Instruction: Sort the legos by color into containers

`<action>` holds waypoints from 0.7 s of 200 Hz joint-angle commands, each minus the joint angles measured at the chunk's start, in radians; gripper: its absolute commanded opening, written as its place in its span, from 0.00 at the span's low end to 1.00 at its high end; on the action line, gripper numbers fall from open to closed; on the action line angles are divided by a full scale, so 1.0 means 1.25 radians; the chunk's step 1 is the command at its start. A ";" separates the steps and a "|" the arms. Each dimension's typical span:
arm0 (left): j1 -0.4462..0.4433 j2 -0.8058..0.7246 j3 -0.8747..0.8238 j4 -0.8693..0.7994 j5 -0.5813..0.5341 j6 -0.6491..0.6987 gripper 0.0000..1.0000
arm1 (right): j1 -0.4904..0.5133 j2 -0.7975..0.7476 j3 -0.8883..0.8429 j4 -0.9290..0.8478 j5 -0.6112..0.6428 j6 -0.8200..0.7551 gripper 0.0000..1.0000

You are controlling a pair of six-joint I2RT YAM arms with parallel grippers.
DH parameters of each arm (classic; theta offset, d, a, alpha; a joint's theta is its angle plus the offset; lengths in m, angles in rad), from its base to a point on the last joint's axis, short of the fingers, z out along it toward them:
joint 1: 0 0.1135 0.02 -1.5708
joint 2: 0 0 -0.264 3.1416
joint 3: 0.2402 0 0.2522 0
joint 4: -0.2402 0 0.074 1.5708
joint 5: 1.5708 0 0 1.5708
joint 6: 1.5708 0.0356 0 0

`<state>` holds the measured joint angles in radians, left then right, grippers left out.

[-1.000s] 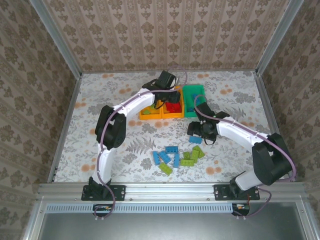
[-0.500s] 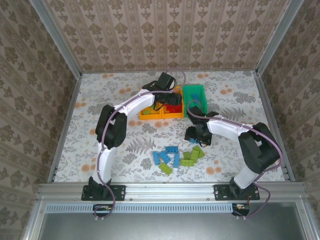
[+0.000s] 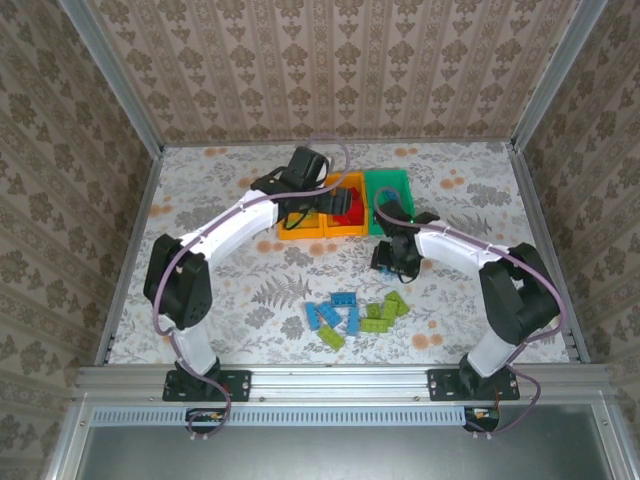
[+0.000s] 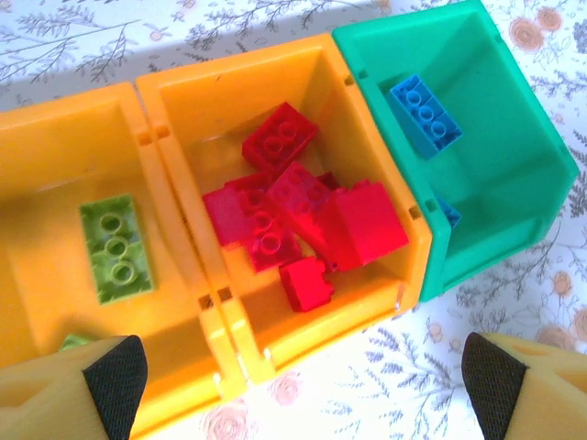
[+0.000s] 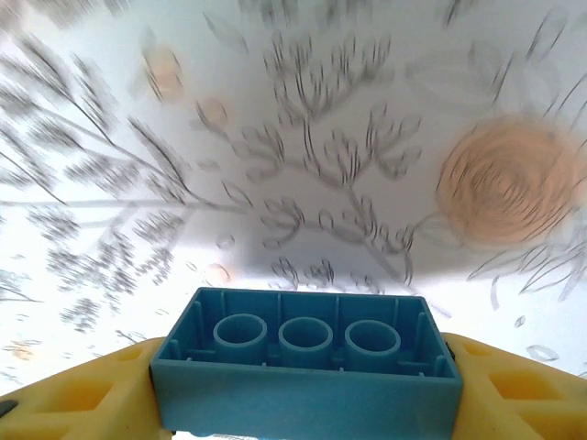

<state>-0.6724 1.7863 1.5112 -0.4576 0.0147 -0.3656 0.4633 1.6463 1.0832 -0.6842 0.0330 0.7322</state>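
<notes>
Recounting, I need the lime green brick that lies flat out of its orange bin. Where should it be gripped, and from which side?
Grip the lime green brick across its narrow width, on its two long sides, coming straight down. It lies flat on the floor of the left orange bin with bare floor along both long sides, and the bin walls block a sideways approach.
</notes>
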 commanded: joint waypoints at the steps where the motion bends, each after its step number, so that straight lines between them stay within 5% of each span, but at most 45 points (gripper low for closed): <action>1: -0.003 -0.046 -0.062 -0.027 -0.022 0.019 0.93 | -0.043 -0.033 0.095 -0.024 0.052 -0.060 0.58; 81: -0.065 -0.139 -0.251 -0.075 -0.011 -0.030 0.90 | -0.140 0.185 0.361 0.021 0.072 -0.140 0.61; 140: -0.112 -0.204 -0.372 -0.126 0.036 -0.141 0.87 | -0.149 0.269 0.427 0.010 0.072 -0.138 0.71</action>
<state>-0.7918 1.5696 1.1019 -0.5537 0.0196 -0.4503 0.2836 1.9594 1.5688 -0.6479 0.1059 0.5758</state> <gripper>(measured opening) 0.869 0.691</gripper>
